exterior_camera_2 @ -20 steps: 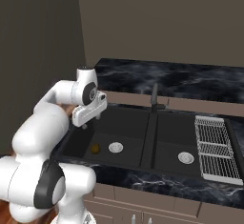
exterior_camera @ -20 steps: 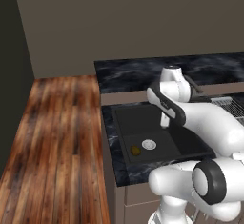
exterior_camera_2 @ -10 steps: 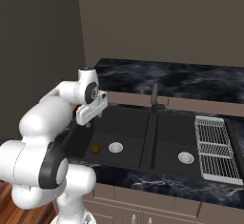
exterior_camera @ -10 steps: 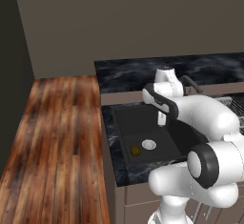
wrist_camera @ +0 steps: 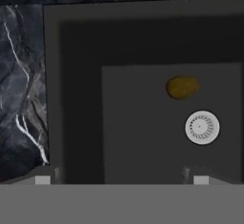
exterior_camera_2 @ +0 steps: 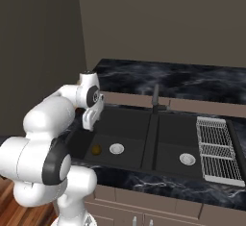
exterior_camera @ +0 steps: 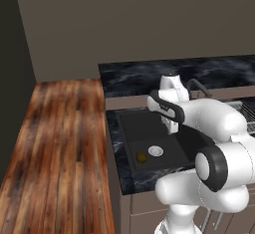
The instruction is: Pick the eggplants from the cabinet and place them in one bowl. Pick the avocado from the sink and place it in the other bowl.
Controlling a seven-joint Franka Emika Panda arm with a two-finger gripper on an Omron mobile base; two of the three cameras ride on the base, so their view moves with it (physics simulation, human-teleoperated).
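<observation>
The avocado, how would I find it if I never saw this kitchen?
Find the black double sink set in the dark marble counter. In its left basin, the avocado lies on the floor beside the round white drain. It is the small brownish-yellow lump there.

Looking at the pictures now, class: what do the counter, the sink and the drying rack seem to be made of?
Counter: polished black marble or stone, by its white veins. Sink: matte dark grey, perhaps composite or coated metal, without shine. Drying rack: pale metal wire, by its thin grid.

Bkgd: plain grey-brown wall (exterior_camera: pixel 139 19); wood plank floor (exterior_camera: pixel 55 148); black marble counter (exterior_camera_2: pixel 158 78) w/ brown cabinet fronts (exterior_camera_2: pixel 144 203) below. Dim, even light.
</observation>
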